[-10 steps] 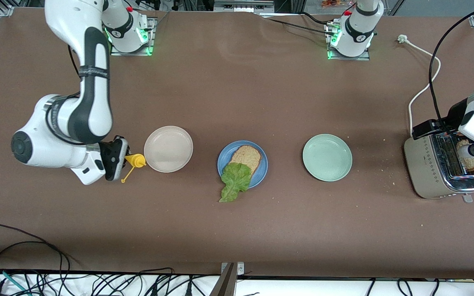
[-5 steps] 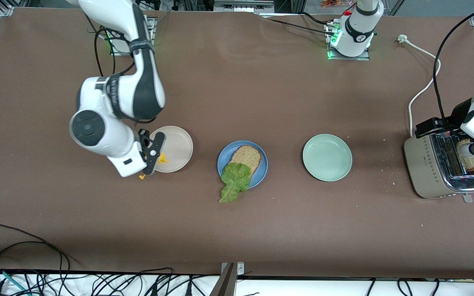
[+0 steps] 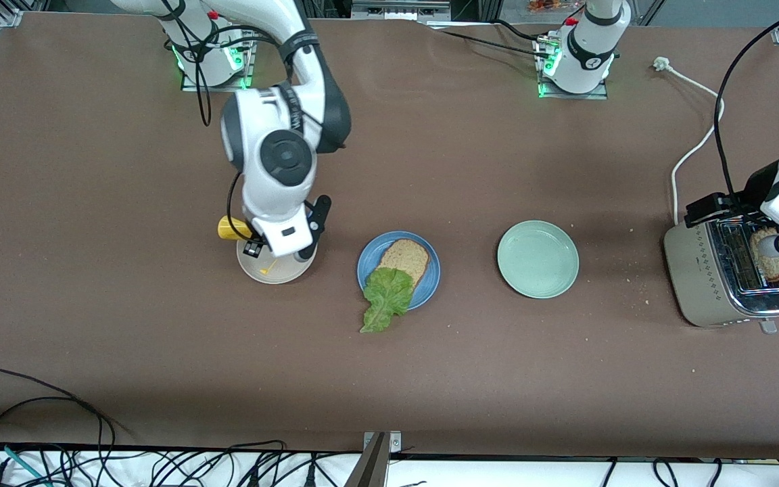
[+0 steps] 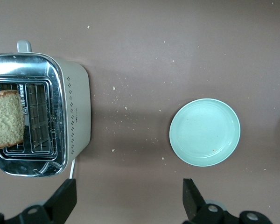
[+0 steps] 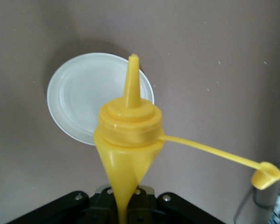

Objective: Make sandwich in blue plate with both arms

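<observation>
The blue plate (image 3: 369, 260) holds one slice of brown bread (image 3: 404, 258). A green lettuce leaf (image 3: 384, 297) lies partly on the slice and hangs over the rim onto the table. Over the beige plate (image 3: 274, 270) (image 5: 79, 102), my right gripper (image 3: 253, 245) (image 5: 126, 205) is shut on a yellow squeeze bottle (image 3: 230, 228) (image 5: 128, 135), whose cap (image 5: 266, 175) dangles open. My left gripper (image 3: 754, 226) (image 4: 128, 205) hangs open and empty in the air by the toaster (image 3: 707, 270) (image 4: 77, 112). A second bread slice (image 3: 771, 256) (image 4: 7, 119) stands in one toaster slot.
A pale green plate (image 3: 537, 259) (image 4: 204, 132) sits between the blue plate and the toaster. The toaster's white cord (image 3: 697, 145) runs toward the left arm's base. Crumbs lie around the toaster. Cables hang along the table edge nearest the front camera.
My right arm has swung the yellow bottle from beside the beige plate, at its own end of the table, to over that plate. The left arm has barely shifted.
</observation>
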`<state>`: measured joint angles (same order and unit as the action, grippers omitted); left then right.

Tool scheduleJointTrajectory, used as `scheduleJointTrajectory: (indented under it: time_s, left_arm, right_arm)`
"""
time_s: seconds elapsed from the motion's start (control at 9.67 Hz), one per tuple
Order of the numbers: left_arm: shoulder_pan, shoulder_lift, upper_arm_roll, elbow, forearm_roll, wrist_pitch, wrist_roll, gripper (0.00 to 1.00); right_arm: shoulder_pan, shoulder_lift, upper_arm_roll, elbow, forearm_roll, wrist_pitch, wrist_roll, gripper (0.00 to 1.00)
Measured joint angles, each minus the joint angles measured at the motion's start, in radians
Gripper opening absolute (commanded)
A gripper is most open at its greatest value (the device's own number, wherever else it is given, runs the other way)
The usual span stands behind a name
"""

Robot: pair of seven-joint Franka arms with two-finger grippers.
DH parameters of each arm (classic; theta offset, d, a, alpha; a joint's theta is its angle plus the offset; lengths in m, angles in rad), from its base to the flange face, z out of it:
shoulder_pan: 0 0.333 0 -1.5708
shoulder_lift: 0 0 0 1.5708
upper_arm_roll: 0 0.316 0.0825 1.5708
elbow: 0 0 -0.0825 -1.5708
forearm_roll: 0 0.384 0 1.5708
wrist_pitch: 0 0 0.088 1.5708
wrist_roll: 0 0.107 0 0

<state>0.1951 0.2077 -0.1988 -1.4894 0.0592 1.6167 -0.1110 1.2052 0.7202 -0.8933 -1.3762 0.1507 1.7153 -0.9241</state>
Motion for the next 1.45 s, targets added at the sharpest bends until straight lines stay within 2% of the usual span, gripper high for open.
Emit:
scheduleJointTrajectory:
  time_s: [0.31,0.72,1.03,1.45]
  left_arm:
    - [0.000,0.000,0.000,0.001,0.000,0.000,0.000,1.00]
    - [0.000,0.000,0.000,0.002,0.000,-0.001,0.000,1.00]
    - [0.000,0.000,0.000,0.002,0.000,-0.001,0.000,1.00]
    - [0.000,0.000,0.000,0.002,0.000,-0.002,0.000,1.00]
  right_arm:
    - [0.092,0.037,0.002,0.009,-0.141,0.001,0.201,0.00]
    - [0.133,0.197,0.026,0.114,-0.267,0.007,0.255,0.00]
    - [0.150,0.240,0.113,0.131,-0.279,0.029,0.260,0.00]
    - [0.145,0.242,0.135,0.134,-0.277,0.047,0.259,0.00]
